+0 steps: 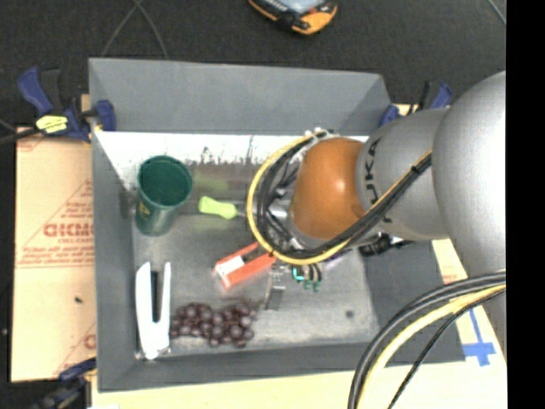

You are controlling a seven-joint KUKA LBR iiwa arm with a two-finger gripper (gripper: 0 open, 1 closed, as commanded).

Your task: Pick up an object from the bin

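Gripper just beside orange block

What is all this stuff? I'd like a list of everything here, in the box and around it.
Bin: one, grey metal, middle of the view.
Cup: one, dark green, bin's upper left.
Small lump: one, yellow-green, just right of the cup.
Oblong thing: one, orange-red with a white end, bin's middle.
Clip-like piece: one, white, lower left by the wall.
Grapes: one bunch, dark purple, along the bin's lower edge.
Handheld device: one, orange and black, on the dark floor above the bin.
Arm: one, silver-grey with orange cover, from the right.
Pincer: one, dark, beside the oblong thing's right end.
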